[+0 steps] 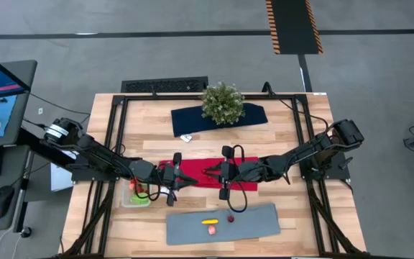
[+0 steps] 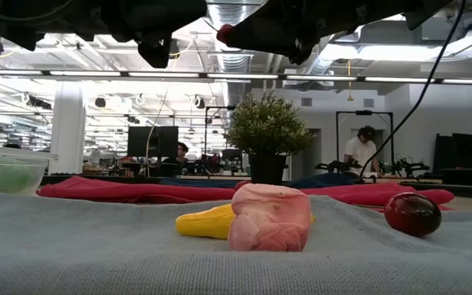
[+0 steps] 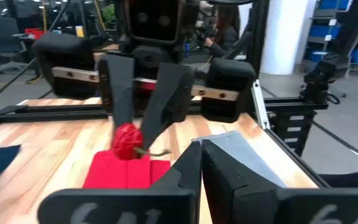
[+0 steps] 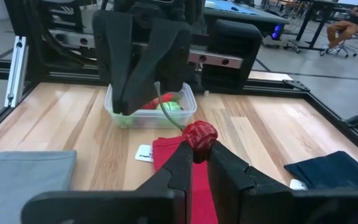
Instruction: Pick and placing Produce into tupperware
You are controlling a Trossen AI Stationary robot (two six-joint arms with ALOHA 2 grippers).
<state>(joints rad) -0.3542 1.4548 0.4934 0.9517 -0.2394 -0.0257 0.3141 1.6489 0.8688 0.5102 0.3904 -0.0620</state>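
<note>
**Right gripper pinches a red berry over the red cloth**

Right gripper (image 4: 194, 163) is closed on one crinkled red berry (image 4: 200, 137) with a thin green stem, holding it above the red cloth (image 1: 192, 170) at mid-table. Facing it tip to tip, the left gripper (image 3: 201, 163) has its fingers pressed together with nothing between them. Both arms reach inward from the table's two sides, stretched low and nearly level, their grippers meeting just apart over the cloth.

One tupperware (image 1: 136, 196) sits on the bare wood near the left edge, under the left arm's wrist; it holds green and red produce, too jumbled to count. Three pieces lie on the one grey mat (image 1: 221, 222) at the front edge: a yellow piece (image 2: 206, 223), a pink piece (image 2: 269, 217) touching it, and a dark red round piece (image 2: 412, 213) well apart from them.

Behind the cloth, one potted plant (image 1: 222, 103) stands on a dark blue cloth (image 1: 254, 114). A small white card (image 4: 145, 153) lies on the wood between the tupperware and the red cloth. Two people (image 2: 357, 148) show far back in the room.
</note>
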